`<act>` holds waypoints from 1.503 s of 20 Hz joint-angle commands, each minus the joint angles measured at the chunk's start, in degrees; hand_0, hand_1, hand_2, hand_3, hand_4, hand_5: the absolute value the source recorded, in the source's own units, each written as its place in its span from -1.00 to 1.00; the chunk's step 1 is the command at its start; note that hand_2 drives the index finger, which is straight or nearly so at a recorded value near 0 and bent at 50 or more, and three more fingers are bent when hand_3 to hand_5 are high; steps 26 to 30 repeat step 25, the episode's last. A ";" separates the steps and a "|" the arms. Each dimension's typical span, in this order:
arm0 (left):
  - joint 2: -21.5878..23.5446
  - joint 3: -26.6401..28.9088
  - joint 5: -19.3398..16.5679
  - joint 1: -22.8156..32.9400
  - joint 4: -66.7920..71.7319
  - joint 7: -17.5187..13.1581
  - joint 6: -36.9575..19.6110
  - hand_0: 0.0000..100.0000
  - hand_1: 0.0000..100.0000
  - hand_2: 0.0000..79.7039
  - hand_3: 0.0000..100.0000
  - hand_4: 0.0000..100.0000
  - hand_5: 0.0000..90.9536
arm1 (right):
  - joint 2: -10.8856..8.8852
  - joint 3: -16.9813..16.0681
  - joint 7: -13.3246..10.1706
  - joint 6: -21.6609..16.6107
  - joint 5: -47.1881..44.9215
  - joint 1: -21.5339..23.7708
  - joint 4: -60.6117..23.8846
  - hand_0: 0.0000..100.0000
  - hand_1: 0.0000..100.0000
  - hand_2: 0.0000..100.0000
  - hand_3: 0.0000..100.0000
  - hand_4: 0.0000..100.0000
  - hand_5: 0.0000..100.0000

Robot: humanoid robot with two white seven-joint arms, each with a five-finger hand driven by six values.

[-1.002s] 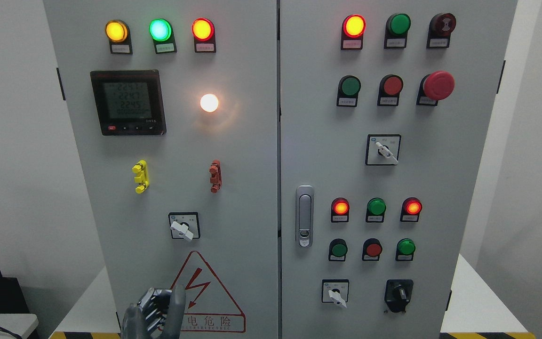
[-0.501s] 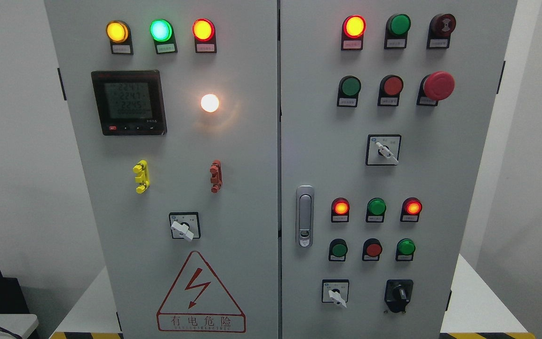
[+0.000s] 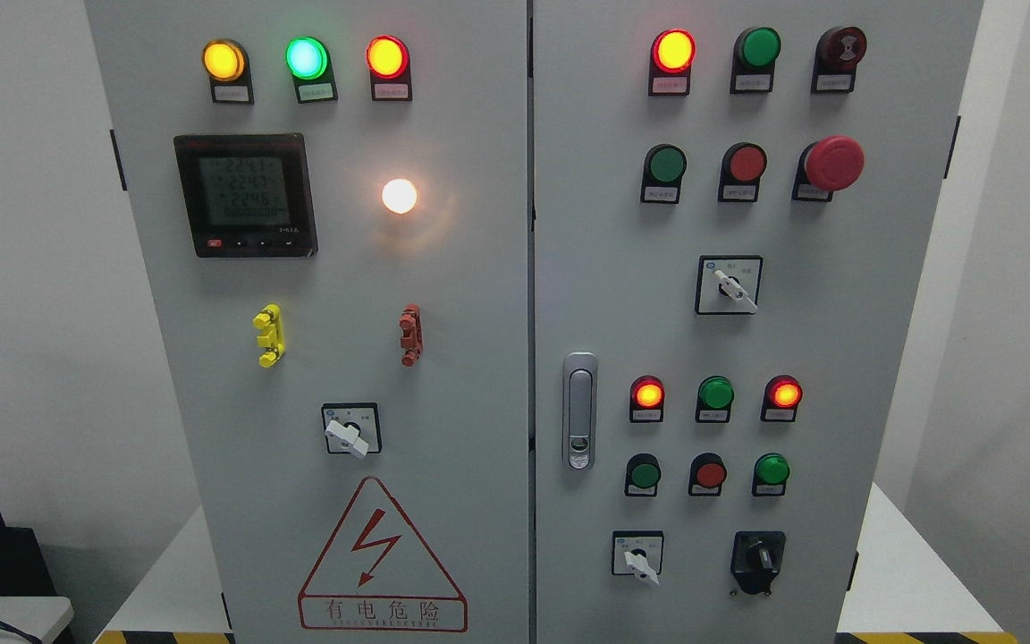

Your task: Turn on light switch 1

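Cabinet (image 3: 443,376) fills the view, two grey doors, upright on a white surface (image 3: 908,581).

Neither hand in view; open or closed not determinable.

Left door: white lamp (image 3: 399,196) lit, glow spilling on the panel around it. Below it, rotary switch (image 3: 350,429) with white knob tilted, pointer end toward lower right. Probably light switch 1, judged from its place under the lamp; label too small to read, so not certain. Knob off vertical and lamp burning suggest the switch is already at on. Task looks done or nearly so.

Above: three pilot lamps (image 3: 304,57) lit, amber, green, red. Meter (image 3: 244,195) showing digits, too blurred to quote. Yellow clip (image 3: 268,335) and red clip (image 3: 409,334) mounted mid-door, purpose unclear. Warning triangle (image 3: 382,555) at the bottom of the door marks live gear behind.

Right door: latch (image 3: 578,410) near the left edge, closed flush. Buttons and lamps in rows, some lit red. Emergency stop (image 3: 832,162) upper right, standing proud for fast reach. Two more white-knob selectors (image 3: 728,284) and a black one (image 3: 757,560); easy to confuse with the target.

Next move, if any: confirm lamp state, leave other selectors untouched.
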 commanded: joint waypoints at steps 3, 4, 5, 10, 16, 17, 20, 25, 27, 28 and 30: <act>2.77 8.97 -1.66 0.92 41.52 -1.25 -0.34 -0.27 -0.97 -1.00 -0.64 -0.37 -0.53 | 0.00 0.00 0.02 0.04 -1.05 0.00 0.00 -0.76 -0.22 -1.00 -1.00 -1.00 -1.00; 2.77 6.25 -1.66 0.92 43.64 -1.33 -0.34 -0.20 -0.96 -1.00 -0.65 -0.37 -0.54 | 0.00 0.00 0.02 0.04 -0.97 0.00 0.00 -0.76 -0.22 -1.00 -1.00 -1.00 -1.00; 2.77 2.75 -1.66 0.75 46.10 -1.34 -0.26 -0.12 -0.95 -1.00 -0.68 -0.42 -0.56 | 0.00 0.00 0.02 0.04 -0.97 0.00 0.00 -0.76 -0.22 -1.00 -1.00 -1.00 -1.00; 1.55 -11.33 -1.66 -1.97 54.90 -0.81 0.53 0.05 -0.95 -1.00 -1.00 -0.76 -0.73 | 0.00 0.00 0.02 0.04 -1.05 0.00 0.00 -0.76 -0.22 -1.00 -1.00 -1.00 -1.00; -1.09 -25.67 -2.80 -7.59 56.76 2.08 13.44 0.10 -1.00 -1.00 -1.00 -1.00 -0.90 | 0.00 0.00 0.02 0.04 -0.97 0.00 0.00 -0.76 -0.22 -1.00 -1.00 -1.00 -1.00; -1.53 -25.76 -2.80 -8.65 56.93 2.61 14.24 0.11 -1.00 -1.00 -1.00 -1.00 -0.91 | 0.00 0.00 0.02 0.04 -0.97 0.00 0.00 -0.76 -0.22 -1.00 -1.00 -1.00 -1.00; -2.15 -26.03 -2.98 -9.62 56.93 2.88 15.21 0.13 -1.00 -1.00 -1.00 -1.00 -0.97 | 0.00 0.00 0.02 0.04 -1.05 0.00 0.00 -0.76 -0.22 -1.00 -1.00 -1.00 -1.00; -1.89 -26.91 -3.51 -9.97 57.11 2.53 16.18 0.13 -1.00 -1.00 -1.00 -1.00 -1.00 | 0.00 0.00 0.02 0.04 -1.05 0.00 0.00 -0.76 -0.22 -1.00 -1.00 -1.00 -1.00; -1.89 -26.91 -3.51 -9.97 57.11 2.53 16.18 0.13 -1.00 -1.00 -1.00 -1.00 -1.00 | 0.00 0.00 0.02 0.04 -1.05 0.00 0.00 -0.76 -0.22 -1.00 -1.00 -1.00 -1.00; -1.89 -26.91 -3.51 -9.97 57.11 2.53 16.18 0.13 -1.00 -1.00 -1.00 -1.00 -1.00 | 0.00 0.00 0.02 0.04 -1.05 0.00 0.00 -0.76 -0.22 -1.00 -1.00 -1.00 -1.00; -1.89 -26.91 -3.51 -9.97 57.11 2.53 16.18 0.13 -1.00 -1.00 -1.00 -1.00 -1.00 | 0.00 0.00 0.02 0.04 -1.05 0.00 0.00 -0.76 -0.22 -1.00 -1.00 -1.00 -1.00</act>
